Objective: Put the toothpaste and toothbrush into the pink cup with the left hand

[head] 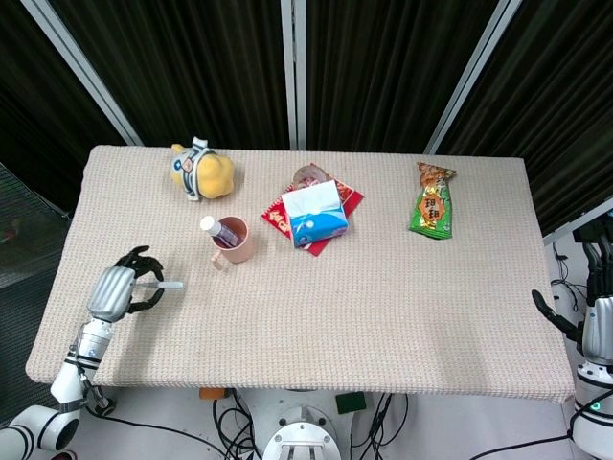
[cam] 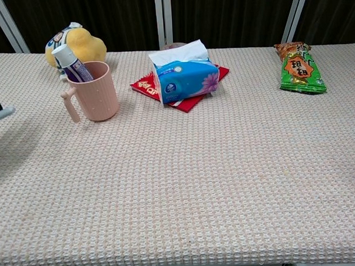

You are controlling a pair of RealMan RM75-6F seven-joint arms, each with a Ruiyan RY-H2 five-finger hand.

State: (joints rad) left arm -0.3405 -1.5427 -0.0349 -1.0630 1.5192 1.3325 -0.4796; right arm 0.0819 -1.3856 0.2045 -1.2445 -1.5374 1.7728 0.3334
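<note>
Toothpaste [cam: 72,64] white-capped, purple, upright in pink cup [cam: 95,92].

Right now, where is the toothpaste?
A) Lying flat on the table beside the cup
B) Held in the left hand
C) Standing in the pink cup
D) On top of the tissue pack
C: the toothpaste stands inside the pink cup, cap end up above the rim, while the left hand holds only a thin white toothbrush near the table's left edge.
</note>
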